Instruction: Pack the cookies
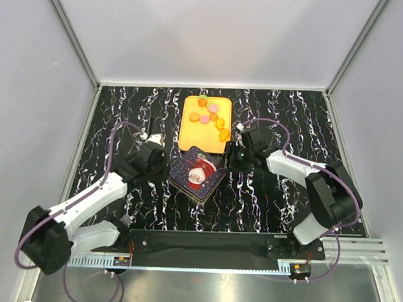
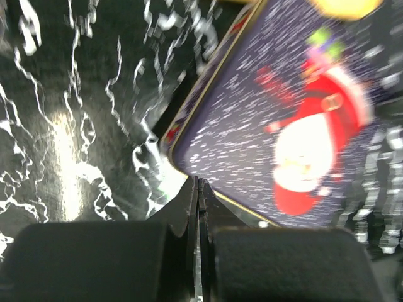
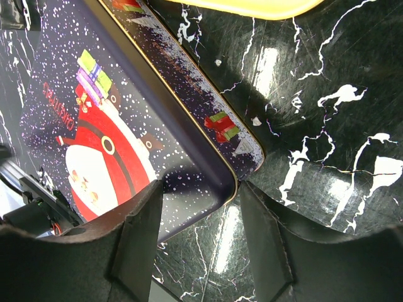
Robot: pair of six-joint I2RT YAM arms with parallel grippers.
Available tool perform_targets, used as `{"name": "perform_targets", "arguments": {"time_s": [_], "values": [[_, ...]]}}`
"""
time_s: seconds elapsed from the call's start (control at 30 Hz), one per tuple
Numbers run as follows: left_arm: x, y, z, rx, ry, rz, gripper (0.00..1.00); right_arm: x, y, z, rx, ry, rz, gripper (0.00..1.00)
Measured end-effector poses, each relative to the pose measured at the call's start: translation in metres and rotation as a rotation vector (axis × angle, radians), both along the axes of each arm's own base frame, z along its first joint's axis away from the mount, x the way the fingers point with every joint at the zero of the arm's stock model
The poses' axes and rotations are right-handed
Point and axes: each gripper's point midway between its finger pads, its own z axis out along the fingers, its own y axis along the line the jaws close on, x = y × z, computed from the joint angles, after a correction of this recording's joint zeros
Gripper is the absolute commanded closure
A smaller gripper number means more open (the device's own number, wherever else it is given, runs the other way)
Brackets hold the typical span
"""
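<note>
The cookies (image 1: 209, 115), several small orange, pink, green and yellow discs, lie on a yellow tray (image 1: 189, 134) at the back centre. In front of the tray sits a dark blue tin (image 1: 197, 172) with a Santa lid (image 3: 107, 145). My left gripper (image 1: 163, 161) is shut and empty, its tips (image 2: 198, 184) close against the tin's (image 2: 283, 126) left edge. My right gripper (image 1: 233, 159) stands open at the tin's right corner. That lid corner lies between its fingers (image 3: 201, 187), right up against the right finger. The tin's printed side wall (image 3: 217, 119) shows beside the lid.
The table is black marble with white veins (image 1: 266, 199). White walls enclose it on three sides. The yellow tray's rim (image 3: 252, 6) lies just beyond the tin. The arm bases and a black rail (image 1: 205, 242) line the near edge.
</note>
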Motion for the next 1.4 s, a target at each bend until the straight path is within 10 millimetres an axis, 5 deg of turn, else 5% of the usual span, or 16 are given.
{"name": "perform_targets", "arguments": {"time_s": [0.13, 0.23, 0.57, 0.8, 0.93, 1.1, 1.4], "values": [[-0.019, 0.007, -0.043, 0.085, 0.111, -0.021, 1.00, 0.000, 0.000, 0.000, 0.000, 0.000, 0.001, 0.42], [-0.027, 0.013, -0.051, 0.116, 0.141, -0.021, 1.00, 0.000, 0.000, 0.000, -0.001, -0.002, 0.002, 0.42], [-0.001, 0.004, 0.025, 0.067, -0.012, -0.019, 1.00, 0.000, -0.001, 0.000, -0.009, -0.007, 0.005, 0.44], [0.010, 0.001, 0.041, 0.093, -0.037, -0.027, 1.00, 0.002, -0.003, 0.001, -0.020, -0.021, 0.004, 0.44], [0.014, -0.001, 0.022, 0.129, 0.005, -0.040, 1.00, 0.002, -0.003, 0.001, -0.021, -0.024, 0.006, 0.44], [0.005, 0.002, -0.031, 0.177, 0.100, -0.049, 1.00, 0.002, -0.003, 0.001, -0.021, -0.025, 0.007, 0.44], [-0.009, 0.006, -0.046, 0.188, 0.140, -0.055, 1.00, 0.003, -0.004, 0.001, -0.025, -0.029, 0.011, 0.43]]}}
